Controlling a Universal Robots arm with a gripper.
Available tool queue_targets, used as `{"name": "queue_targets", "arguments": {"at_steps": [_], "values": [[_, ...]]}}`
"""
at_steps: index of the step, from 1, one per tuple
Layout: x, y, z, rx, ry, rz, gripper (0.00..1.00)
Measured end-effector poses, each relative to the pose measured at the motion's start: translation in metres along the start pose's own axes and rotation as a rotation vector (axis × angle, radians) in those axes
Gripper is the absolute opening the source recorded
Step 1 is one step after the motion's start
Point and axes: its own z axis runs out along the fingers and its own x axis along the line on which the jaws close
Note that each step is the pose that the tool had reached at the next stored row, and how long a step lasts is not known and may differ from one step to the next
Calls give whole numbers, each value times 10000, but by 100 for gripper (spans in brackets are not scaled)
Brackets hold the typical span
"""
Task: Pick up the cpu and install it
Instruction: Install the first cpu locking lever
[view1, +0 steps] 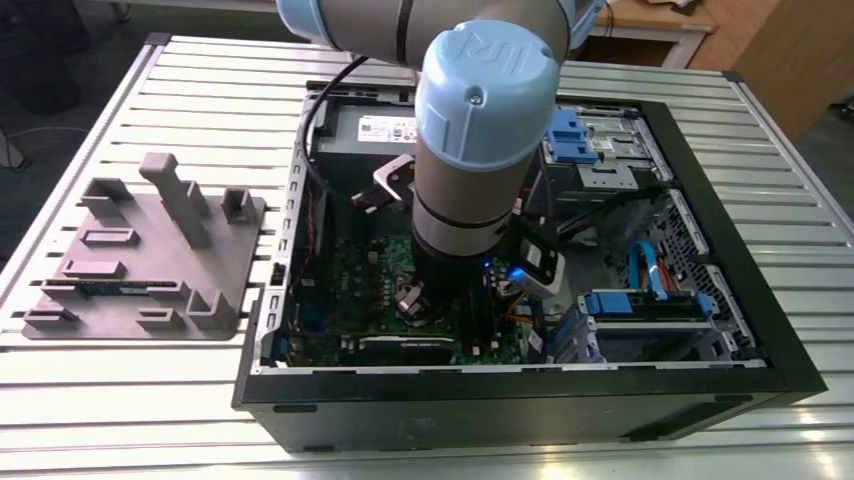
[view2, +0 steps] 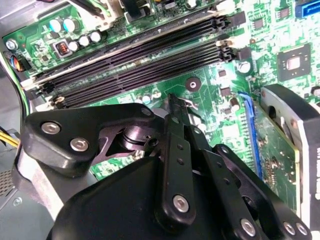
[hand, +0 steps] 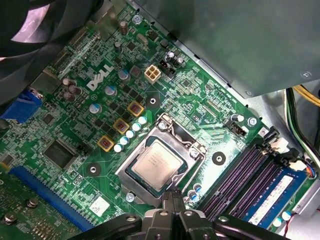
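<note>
Slatted metal table (view1: 134, 400) w/ wood furniture (view1: 771, 60) behind, dark floor (view1: 20, 205)

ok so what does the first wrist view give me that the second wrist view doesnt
First wrist view: the cpu lying flat inside its socket frame, a white power connector, and a blue memory stick seated in a slot.
Second wrist view: the black link arms and their bolts, seen close up.
Both: the green motherboard, the rows of memory slots, and the pincer, shut with nothing between its tips, just beside the socket frame.
</note>
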Motion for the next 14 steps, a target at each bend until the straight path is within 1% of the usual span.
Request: {"name": "queue_targets", "arguments": {"at_steps": [14], "values": [[-15,-25,53,16,-16,-16,10]]}}
